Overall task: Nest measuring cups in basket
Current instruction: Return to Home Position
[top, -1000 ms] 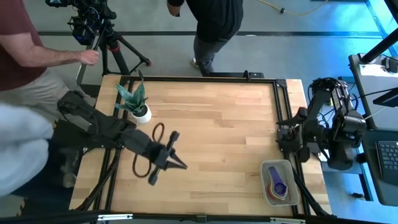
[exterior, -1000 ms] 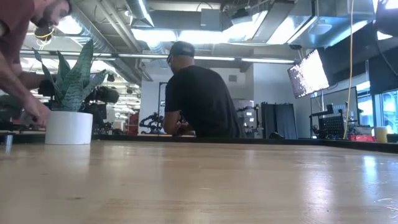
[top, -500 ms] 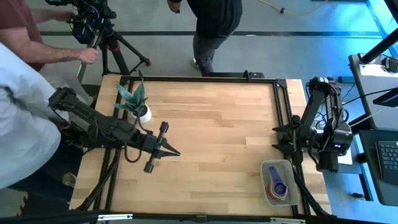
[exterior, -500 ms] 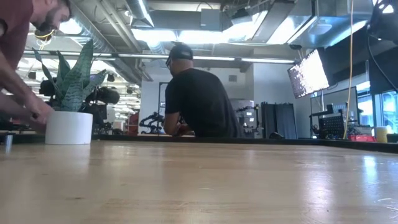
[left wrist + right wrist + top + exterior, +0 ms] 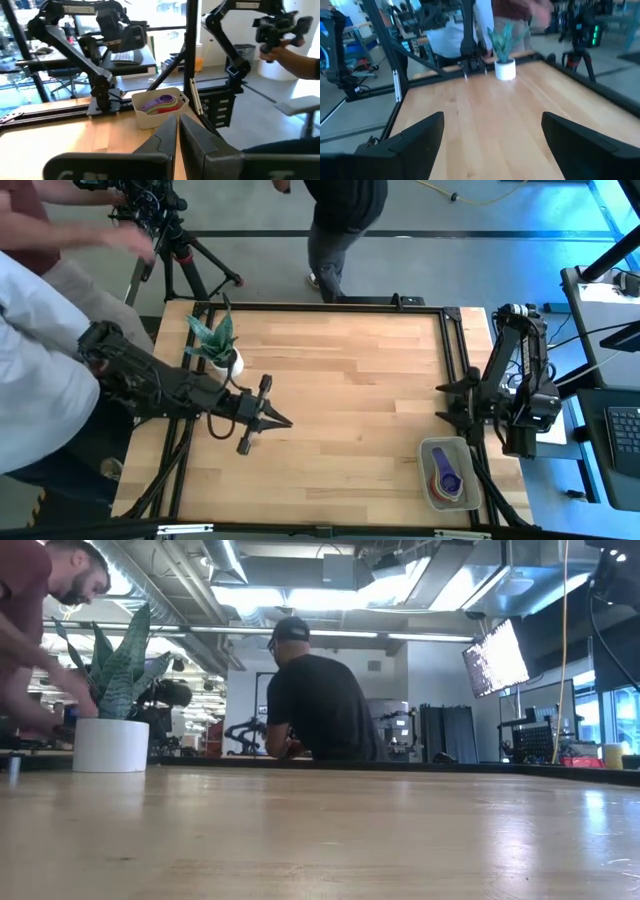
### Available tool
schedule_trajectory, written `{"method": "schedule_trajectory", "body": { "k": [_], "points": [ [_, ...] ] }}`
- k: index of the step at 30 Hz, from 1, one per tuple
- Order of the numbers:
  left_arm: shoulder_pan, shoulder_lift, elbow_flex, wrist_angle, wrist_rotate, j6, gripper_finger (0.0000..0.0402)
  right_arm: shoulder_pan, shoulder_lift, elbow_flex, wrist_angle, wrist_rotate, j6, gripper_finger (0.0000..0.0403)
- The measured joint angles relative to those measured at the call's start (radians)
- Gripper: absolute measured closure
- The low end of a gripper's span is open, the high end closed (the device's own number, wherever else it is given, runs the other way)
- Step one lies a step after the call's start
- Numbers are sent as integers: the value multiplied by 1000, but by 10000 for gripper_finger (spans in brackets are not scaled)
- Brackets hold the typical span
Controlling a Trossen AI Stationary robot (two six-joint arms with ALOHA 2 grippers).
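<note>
Measuring cups (image 5: 446, 473) sit nested as one stack inside the basket (image 5: 452, 446), purple cup on top; the number of cups below it cannot be counted. The basket stands on the bench (image 5: 340, 380) at the right-edge corner farthest from the plant pot (image 5: 230, 362), its long axis parallel to the right edge, and the stack lies lengthwise along that axis. The right gripper (image 5: 452, 402) is the nearer of the two: it hangs at the right edge, just beside the basket's far end but apart from it, with the arm folded up behind it. Its fingers (image 5: 415, 137) are spread wide with nothing between them, and they face across the bench toward the pot, so the basket lies behind and to one side of this gripper. The left gripper (image 5: 280, 420) is over the bench, left of the middle but nearer to it than to the left edge and well apart from the basket. Its fingers (image 5: 162, 142) are pressed together on nothing and aim across the bench; the left wrist view shows the basket straight ahead, beyond the fingertips. Judgement: the nesting appears done, and the step in hand is withdrawal to rest. The left arm needs to pull back along its own line, away from the basket. The right arm carries the only risk, since any swing toward the corner could clip the basket's rim.
</note>
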Motion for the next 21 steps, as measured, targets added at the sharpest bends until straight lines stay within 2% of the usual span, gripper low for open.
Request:
{"method": "schedule_trajectory", "body": {
  "k": [3, 6, 12, 16, 21],
  "points": [
    [15, 0, 0, -2, 80, 41, 388, 1, 0, 0, -3, 49, -33, 66],
    [41, -8, 0, -16, 186, 89, 388, 15, -7, 0, -11, 56, -47, 67],
    [129, -96, -53, -61, 249, 111, 388, 41, -44, 0, -11, 58, -79, 83],
    [239, -157, -125, 5, 387, 107, 388, 41, -123, 0, -11, 70, -160, 104],
    [358, -165, -204, 87, 498, 46, 388, 37, -258, -5, -11, 116, -271, 118]
  ]
}}
